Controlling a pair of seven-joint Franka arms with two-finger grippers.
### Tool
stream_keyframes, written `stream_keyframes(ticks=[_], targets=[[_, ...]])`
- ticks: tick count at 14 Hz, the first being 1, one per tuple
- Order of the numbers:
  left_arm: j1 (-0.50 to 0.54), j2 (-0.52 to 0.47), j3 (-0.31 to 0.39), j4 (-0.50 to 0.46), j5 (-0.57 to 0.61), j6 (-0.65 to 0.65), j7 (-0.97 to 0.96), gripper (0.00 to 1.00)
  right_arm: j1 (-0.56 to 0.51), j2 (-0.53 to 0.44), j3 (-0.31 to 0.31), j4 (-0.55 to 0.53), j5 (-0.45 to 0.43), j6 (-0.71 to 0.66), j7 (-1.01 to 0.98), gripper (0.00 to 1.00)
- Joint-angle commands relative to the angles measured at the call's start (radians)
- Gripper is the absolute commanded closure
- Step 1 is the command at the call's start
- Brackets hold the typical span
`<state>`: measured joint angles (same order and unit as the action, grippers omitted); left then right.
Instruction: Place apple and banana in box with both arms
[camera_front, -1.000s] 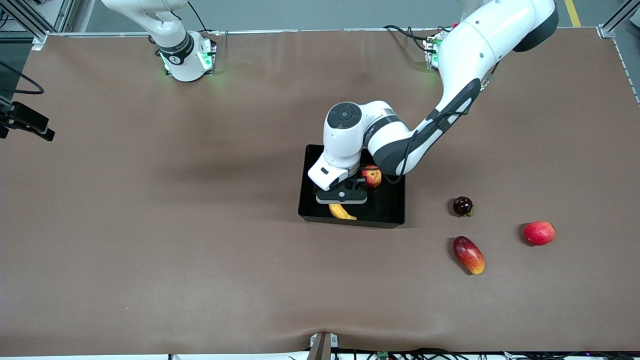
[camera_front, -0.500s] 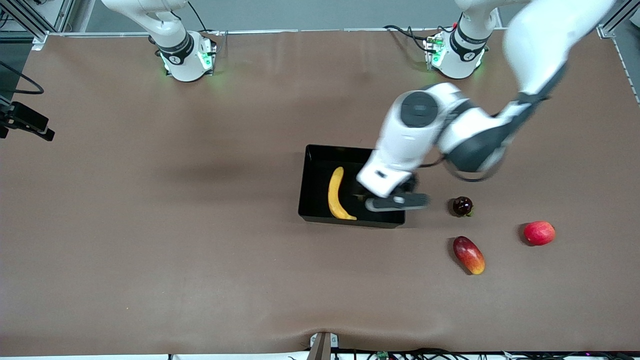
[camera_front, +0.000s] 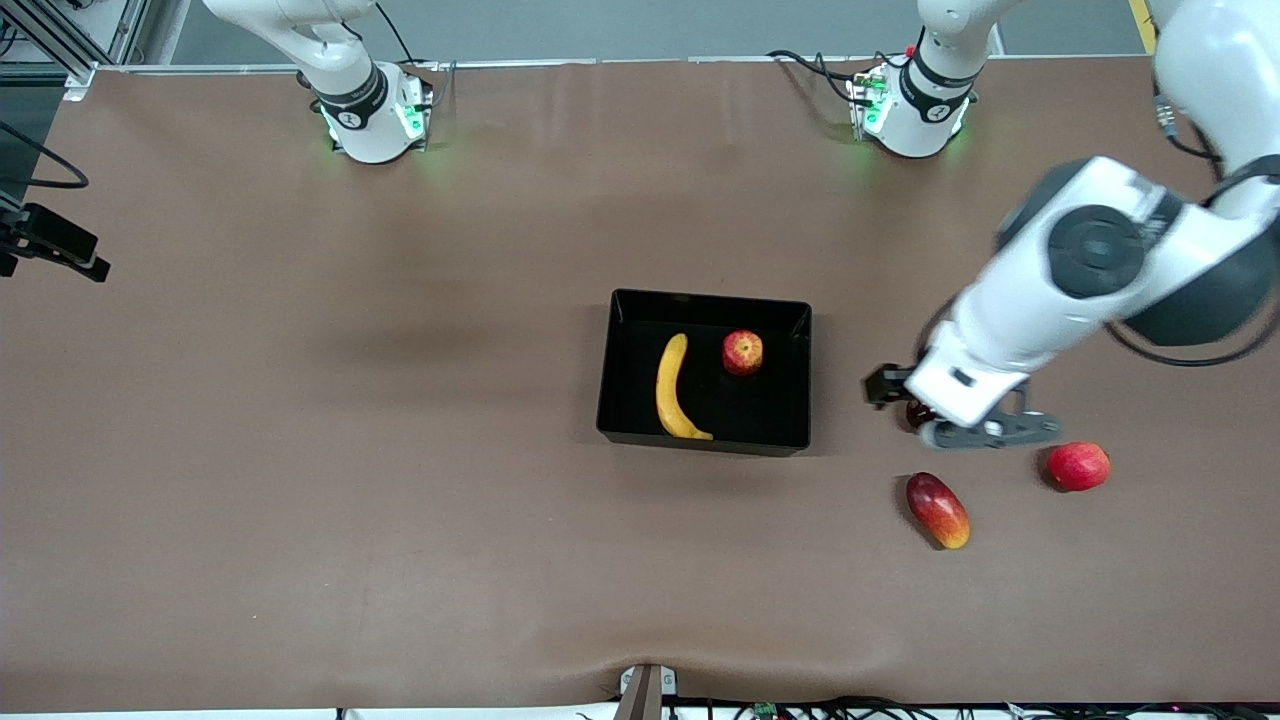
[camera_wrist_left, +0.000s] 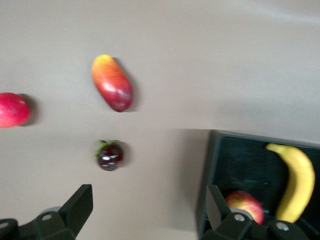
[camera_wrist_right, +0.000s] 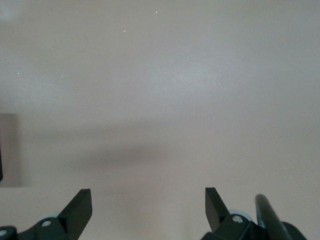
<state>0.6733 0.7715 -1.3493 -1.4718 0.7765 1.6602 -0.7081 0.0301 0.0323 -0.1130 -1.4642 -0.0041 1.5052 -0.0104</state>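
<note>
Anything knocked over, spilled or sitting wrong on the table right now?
Nothing stands out. The banana and apple lie apart inside the box, which sits square. The open left gripper is over the dark maroon fruit.

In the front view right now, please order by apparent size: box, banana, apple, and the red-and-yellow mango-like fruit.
1. box, largest by far
2. banana, the longest fruit
3. mango-like fruit
4. apple, smallest
All rest at table level, so nearness to the camera hardly affects this order.
</note>
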Motion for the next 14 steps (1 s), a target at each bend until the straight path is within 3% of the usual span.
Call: stream_keyframes(ticks=[1,14], targets=[[0.089,-0.003,-0.056,-0.002,0.023,-0.046,0.061,0.0,-0.016,0.001,0.015,0.013,-0.004,-0.011,0.009,0.0],[0.095,-0.009,-0.123,0.045,0.082,-0.166,0.111,0.0,-0.022,0.001,0.012,0.013,0.024,-0.023,0.004,0.0]])
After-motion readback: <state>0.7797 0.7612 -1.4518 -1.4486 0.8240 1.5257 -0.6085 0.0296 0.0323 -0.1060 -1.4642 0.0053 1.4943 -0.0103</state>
